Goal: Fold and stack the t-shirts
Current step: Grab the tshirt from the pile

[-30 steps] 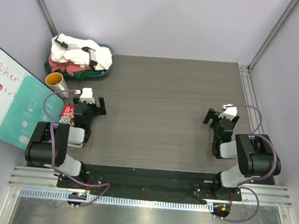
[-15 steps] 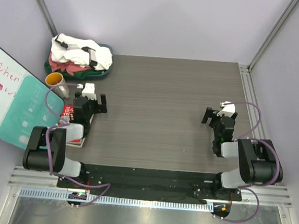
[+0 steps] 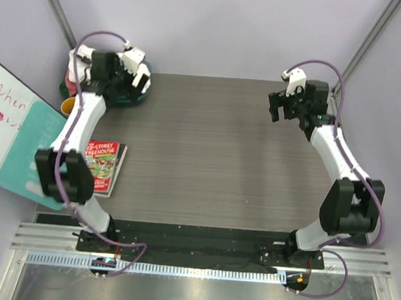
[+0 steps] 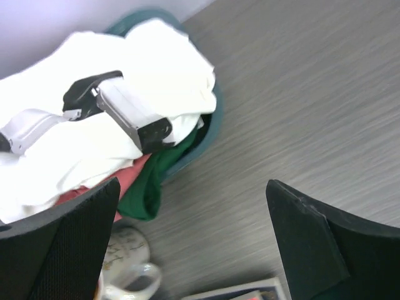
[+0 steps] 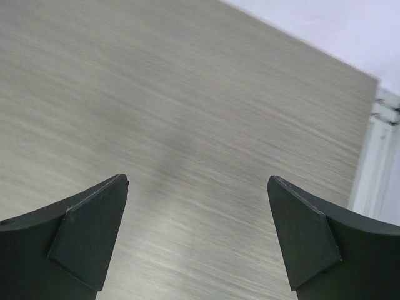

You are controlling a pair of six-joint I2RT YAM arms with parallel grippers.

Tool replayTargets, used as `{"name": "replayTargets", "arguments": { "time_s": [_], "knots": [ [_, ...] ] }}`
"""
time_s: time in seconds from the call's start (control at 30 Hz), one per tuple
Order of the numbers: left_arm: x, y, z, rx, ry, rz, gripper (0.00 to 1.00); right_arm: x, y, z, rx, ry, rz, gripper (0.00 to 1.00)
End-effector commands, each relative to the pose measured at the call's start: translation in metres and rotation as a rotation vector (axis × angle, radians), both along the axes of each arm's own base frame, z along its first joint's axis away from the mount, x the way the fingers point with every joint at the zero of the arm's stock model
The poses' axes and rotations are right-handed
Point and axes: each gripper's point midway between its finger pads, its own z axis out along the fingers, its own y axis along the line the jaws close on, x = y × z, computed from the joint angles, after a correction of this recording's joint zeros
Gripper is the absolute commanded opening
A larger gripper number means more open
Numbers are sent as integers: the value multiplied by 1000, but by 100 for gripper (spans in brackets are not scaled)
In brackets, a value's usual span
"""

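Clearly the near part of the scene matters little: a paperback book [image 3: 101,161] lies flat by the left edge of the worktop [image 3: 214,158], and a patterned mug [image 4: 128,262] stands just beside the basin. Farther out, the right tool [image 5: 197,179] hangs over bare worktop with its jaws wide apart and nothing between them. The left tool [image 4: 192,187] hovers by the rim of the teal basin [image 4: 215,106] in the far left corner, likewise spread wide and empty. All three t-shirts sit bunched in that basin. The dark green t-shirt [image 4: 156,181] is lowest, with a fold spilling over the rim onto the worktop. The salmon-pink t-shirt [image 4: 128,172] shows as a sliver above it. The white t-shirt [image 4: 162,69], with its black mark [image 4: 81,94], is heaped on top and overflows the sides. They look light, limp and not fragile, so they should sag from any pinch and may drag a neighbour along. I judge the best hold to be a raised fold or edge of the white one, taking only its own layer.
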Motion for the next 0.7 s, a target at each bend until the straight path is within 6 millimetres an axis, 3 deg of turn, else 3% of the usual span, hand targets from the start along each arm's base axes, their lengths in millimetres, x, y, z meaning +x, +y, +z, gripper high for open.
{"name": "replayTargets", "arguments": {
  "time_s": [0.0, 0.03, 0.1, 0.13, 0.23, 0.3, 0.43, 0.53, 0.57, 0.6, 0.67],
  "knots": [
    [-13, 45, -56, 201, 359, -27, 100, -28, 10, -38, -43, 280, 139, 100],
    [-5, 51, -74, 228, 410, -38, 100, -25, 10, -42, -48, 286, 147, 100],
    [7, 63, -71, 330, 415, -64, 100, -17, 10, -38, -64, 266, 158, 100],
    [14, 73, -90, 377, 461, -52, 100, -14, 9, -38, -67, 265, 153, 100],
    [37, 95, -89, 484, 436, -1, 100, -5, 11, -38, -63, 262, 153, 100],
    [53, 98, -86, 501, 386, 10, 100, -2, 11, -41, -57, 266, 153, 100],
    [68, 90, -64, 474, 280, 2, 100, -1, 12, -46, -53, 275, 156, 100],
    [61, 68, -48, 405, 213, -93, 98, 1, 10, -51, -64, 284, 149, 100],
    [57, 58, -56, 384, 200, -139, 98, 1, 9, -53, -71, 285, 150, 100],
    [52, 54, -37, 384, 149, -148, 98, 2, 7, -57, -76, 294, 144, 100],
    [48, 47, -41, 387, 143, -171, 98, 2, 7, -60, -76, 301, 139, 100]
  ]
}}
